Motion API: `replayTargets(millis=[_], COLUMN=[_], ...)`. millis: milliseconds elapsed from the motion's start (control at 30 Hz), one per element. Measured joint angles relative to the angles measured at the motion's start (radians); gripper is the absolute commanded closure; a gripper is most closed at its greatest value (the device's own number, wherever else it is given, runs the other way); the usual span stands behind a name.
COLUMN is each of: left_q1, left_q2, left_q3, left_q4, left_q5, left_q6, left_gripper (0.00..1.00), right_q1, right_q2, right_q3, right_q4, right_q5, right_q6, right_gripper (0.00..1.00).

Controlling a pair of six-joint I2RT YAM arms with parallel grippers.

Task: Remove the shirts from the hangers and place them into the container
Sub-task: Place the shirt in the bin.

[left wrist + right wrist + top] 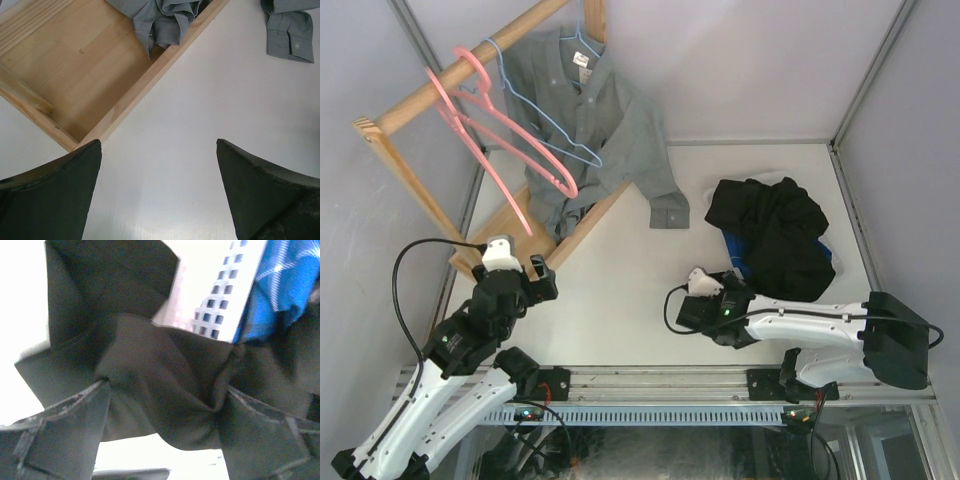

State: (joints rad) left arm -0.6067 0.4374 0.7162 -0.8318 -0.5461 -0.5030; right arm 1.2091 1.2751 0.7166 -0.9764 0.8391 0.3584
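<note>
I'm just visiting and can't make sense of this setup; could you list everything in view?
table: one, white, under everything
wooden rack: one, pale wood, far left
grey shirt: one, grey, hanging on the rack
pink hangers: two, pink, bare, on the rack's bar
light-blue hangers: two, light blue, same bar, one inside the grey shirt
basket: one, white, mostly buried
black shirt: one, black, heaped on the basket
blue plaid shirt: one, blue, under the black shirt
left pincer: one, dark, open above the table beside the rack
right pincer: one, dark, closed on the black shirt
</note>
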Motion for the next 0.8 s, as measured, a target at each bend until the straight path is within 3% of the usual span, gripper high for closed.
replayTargets(millis=[33, 200, 300, 567, 800], left_q1=[0.000, 0.002, 0.003, 0.003, 0.003], left_q2=[-0.001, -0.001, -0.001, -0.001, -0.001], left_q3=[0.000, 0.000, 0.000, 0.000, 0.000], left_q4=[0.000, 0.001, 0.001, 0.001, 0.001], left_q5=[0.000, 0.001, 0.001, 0.002, 0.006], left_q6=[0.000, 0.000, 0.000, 0.000, 0.001], left_gripper=[0.00, 0.00, 0.00, 0.00, 0.00], right_q1=[-0.014, -0.056, -0.016, -0.013, -0.089], right_q2=[-0.002, -0.015, -0.013, -0.065, -0.256], right_q3=[-0.009, -0.027, -0.020, 0.077, 0.085], right_q4=[0.032, 0.209, 0.270, 0.264, 0.268], right_q5=[-0.017, -0.043, -0.067, -0.041, -0.036], right_q6=[-0.024, 0.607, 0.732, 0.803, 0.656], right_gripper=[0.24, 0.24, 0.23, 0.21, 0.22])
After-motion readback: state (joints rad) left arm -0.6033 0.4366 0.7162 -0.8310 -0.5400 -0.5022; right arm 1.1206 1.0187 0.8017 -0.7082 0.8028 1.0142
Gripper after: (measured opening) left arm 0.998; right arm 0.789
